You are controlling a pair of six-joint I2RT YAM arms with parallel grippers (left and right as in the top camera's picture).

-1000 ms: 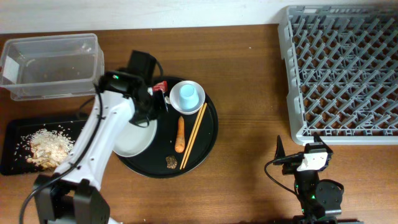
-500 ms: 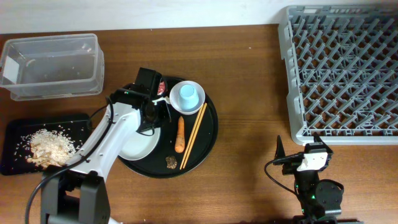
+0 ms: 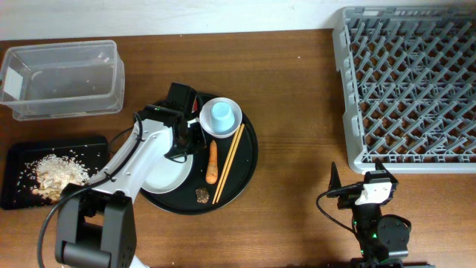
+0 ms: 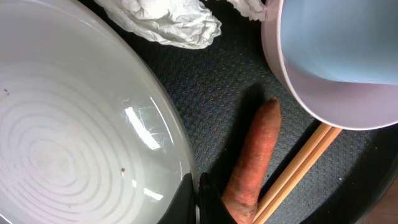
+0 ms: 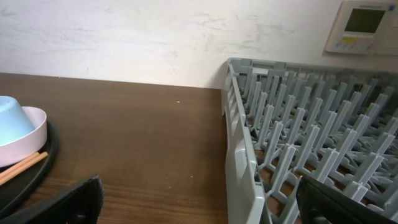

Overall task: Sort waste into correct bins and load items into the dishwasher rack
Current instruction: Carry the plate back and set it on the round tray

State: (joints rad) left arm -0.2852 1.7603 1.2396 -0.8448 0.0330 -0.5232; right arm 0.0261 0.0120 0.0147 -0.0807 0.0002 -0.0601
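White plate [image 4: 62, 137] filled the left part of my left wrist view, lying flat on the round black tray [image 3: 245, 160] with the left gripper [image 4: 196, 202] low at its rim. The two fingertips showed only at the frame's bottom edge, close together, and I could not tell whether the jaws had hold of the rim or of nothing. Just beside them lay the carrot [image 4: 255, 155], with the chopsticks [image 4: 298, 168] alongside it and the crumpled tissue [image 4: 168, 18] at the far edge of the plate. The blue cup [image 3: 221, 113] sat upside down in the small white dish [image 3: 210, 128] on the same tray, and the brown lump [image 3: 201, 194] lay near the tray's front edge. Rice scraps [image 3: 56, 173] were heaped in the shallow black tray [image 3: 15, 160], just in front of the clear tub [image 3: 111, 74]. Well apart, the right gripper [image 5: 199, 186] hung above the bench [image 3: 297, 89] beside the dishwasher rack [image 3: 409, 82], jaws spread wide and holding nothing.
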